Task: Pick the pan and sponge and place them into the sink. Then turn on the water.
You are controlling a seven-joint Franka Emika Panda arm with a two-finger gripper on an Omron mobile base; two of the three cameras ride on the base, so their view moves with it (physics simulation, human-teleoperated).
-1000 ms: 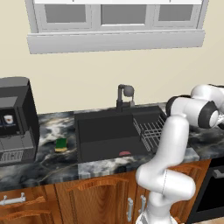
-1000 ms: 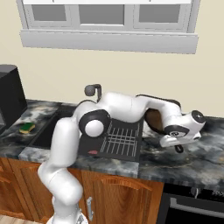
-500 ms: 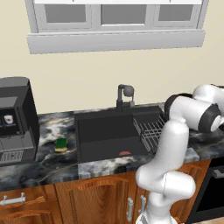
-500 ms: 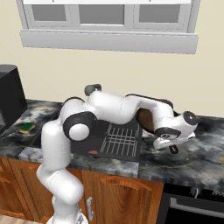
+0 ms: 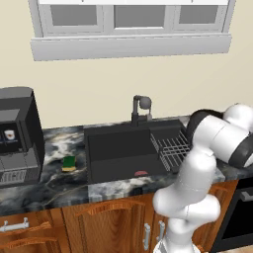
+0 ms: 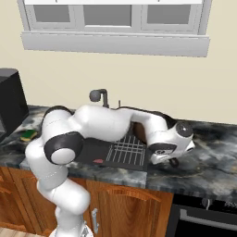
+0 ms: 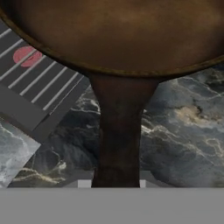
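The hand (image 6: pixel 172 161) is clamped on the handle of the round, dark-brown pan (image 7: pixel 118 35), which hangs above the marbled table (image 7: pixel 183 127) beside the black sink's (image 5: pixel 118 148) wire rack (image 7: pixel 39 83).

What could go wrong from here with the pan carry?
1. The gripper appears to hold the pan by the end of its handle; the heavy bowl hangs far from the grip, so it may tilt or slip.
2. The pan's path passes over the wire rack; it could catch or land there rather than in the sink basin.
3. The sponge sits on the far side of the basin, a long reach later.
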